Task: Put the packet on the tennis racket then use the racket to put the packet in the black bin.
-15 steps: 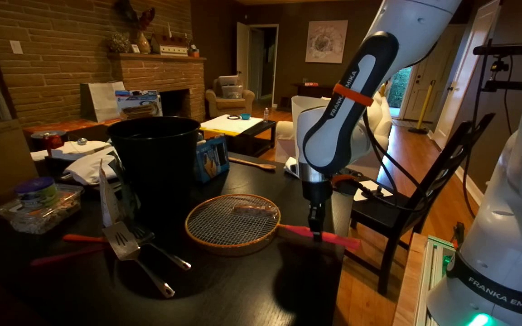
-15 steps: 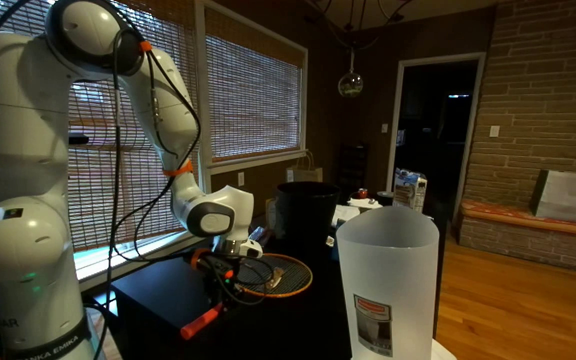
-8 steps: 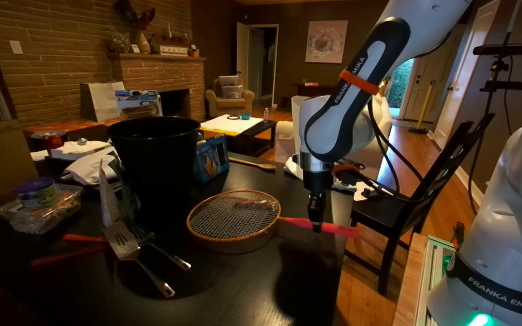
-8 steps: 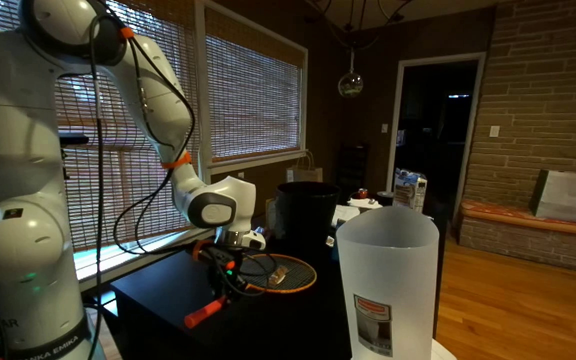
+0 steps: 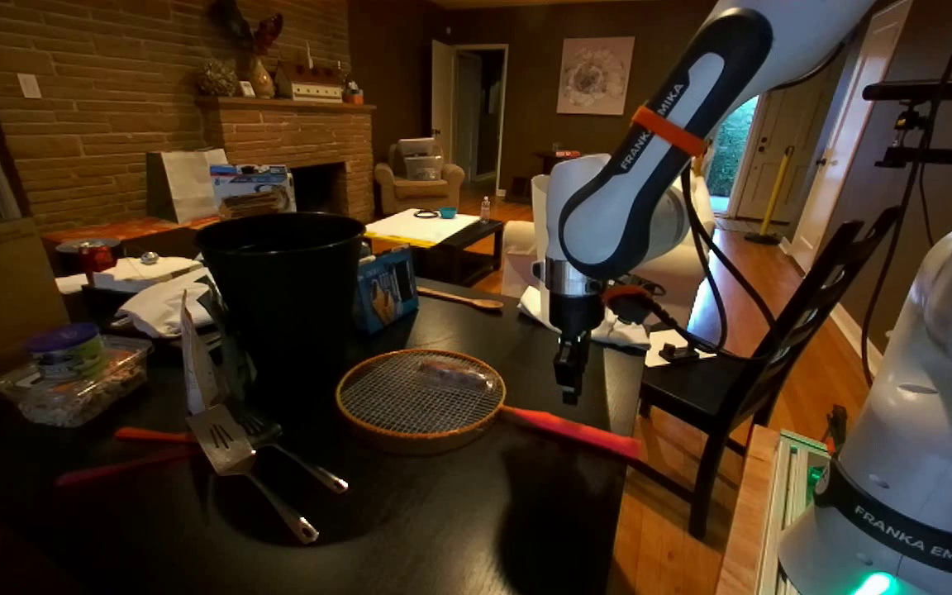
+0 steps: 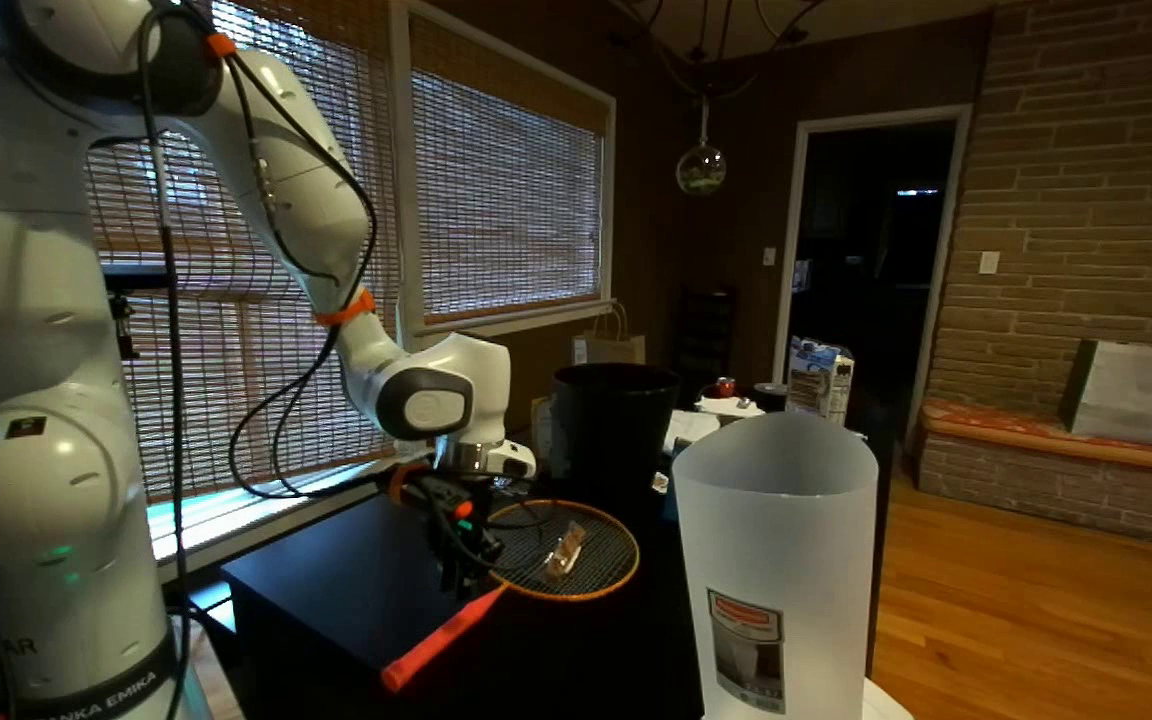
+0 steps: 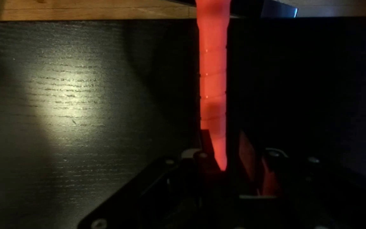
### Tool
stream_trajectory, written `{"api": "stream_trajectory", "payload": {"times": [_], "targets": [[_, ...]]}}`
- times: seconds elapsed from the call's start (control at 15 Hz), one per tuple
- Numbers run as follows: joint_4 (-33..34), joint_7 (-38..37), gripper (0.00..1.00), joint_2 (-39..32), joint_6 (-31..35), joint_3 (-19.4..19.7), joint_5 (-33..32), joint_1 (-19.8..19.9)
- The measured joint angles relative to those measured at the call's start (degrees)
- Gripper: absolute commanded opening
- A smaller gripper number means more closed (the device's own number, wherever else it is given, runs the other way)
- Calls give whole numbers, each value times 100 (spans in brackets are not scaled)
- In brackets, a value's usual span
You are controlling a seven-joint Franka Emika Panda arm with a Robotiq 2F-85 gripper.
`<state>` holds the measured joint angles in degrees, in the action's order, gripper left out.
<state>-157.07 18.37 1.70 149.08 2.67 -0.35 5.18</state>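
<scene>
Lying on the strings of the tennis racket (image 5: 410,405), the packet (image 5: 455,373) shows in both exterior views, while the wrist view gives the racket's red handle (image 7: 213,70), the dark table (image 7: 68,105) and the gripper (image 7: 224,136) close up. There the gripper's fingers (image 7: 247,156) stand apart and hold nothing, the handle below them. A wooden spoon (image 5: 486,304) shows in an exterior view only. One finger hides part of the handle, whose butt is cut off by the top edge; whether the handle touches the table I cannot tell. In an exterior view the arm (image 6: 446,385) and gripper cover part of the racket's head, and the dark fingertips are hard to make out. The black bin (image 5: 282,281) stands near the racket's head; its inside is too dark to read, and its lower part blends into the table. A frosted bin (image 6: 781,550), its base cut off, stands in the foreground of an exterior view. A clear plastic box (image 5: 79,405) holds small pieces too blurred to name, with a purple-lidded tub (image 5: 69,354) on top.
</scene>
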Motion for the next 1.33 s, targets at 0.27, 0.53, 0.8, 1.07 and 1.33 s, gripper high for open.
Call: {"api": "stream_trajectory", "payload": {"times": [0.27, 0.53, 0.8, 1.07, 1.33], "targets": [[-5, -87, 8, 56, -14, 37, -59, 0], [-6, -39, 69, 38, 16, 48, -64, -8], [-15, 197, 98, -134, 465, 39, -74, -82], [-19, 480, 100, -558, 1188, -7, -83, -148], [29, 645, 100, -1071, 1992, -102, -86, -144]]}}
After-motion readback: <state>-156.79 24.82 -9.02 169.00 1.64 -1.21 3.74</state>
